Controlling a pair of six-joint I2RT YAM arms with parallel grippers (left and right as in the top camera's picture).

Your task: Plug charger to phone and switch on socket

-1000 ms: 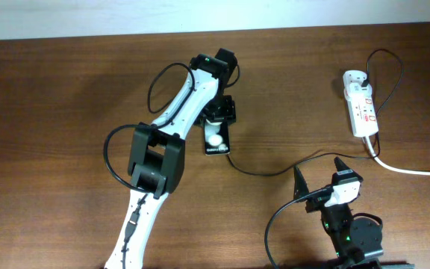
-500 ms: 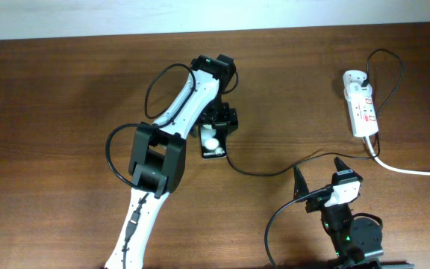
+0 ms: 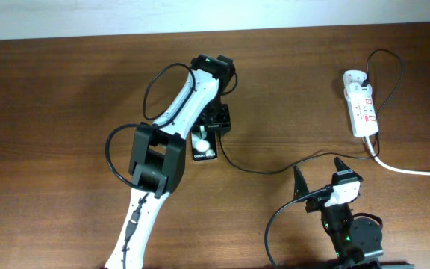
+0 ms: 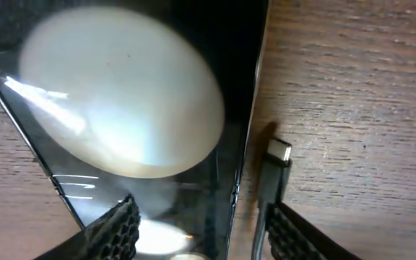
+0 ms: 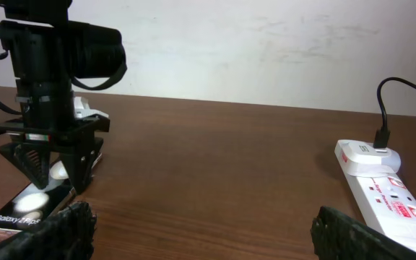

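Note:
The phone (image 3: 202,147), a black slab with white patches, lies at mid-table under my left gripper (image 3: 213,122). In the left wrist view the open left gripper (image 4: 204,220) straddles the phone's (image 4: 233,50) long edge. The charger plug tip (image 4: 275,160) lies on the wood beside that edge, not inserted. The thin black charger cable (image 3: 260,170) runs right to the white socket strip (image 3: 360,104). My right gripper (image 3: 319,175) is open and empty near the front; its wrist view shows the phone (image 5: 27,209), the left gripper (image 5: 53,155) and the socket (image 5: 381,191).
A thick white cord (image 3: 416,170) leaves the socket toward the right edge. The charger's black plug (image 5: 381,137) sits in the strip's far end. A white wall (image 5: 266,43) stands behind the table.
The phone has slid left and toward the front and turned slightly, with the left gripper moving along with it. The right arm has not moved.

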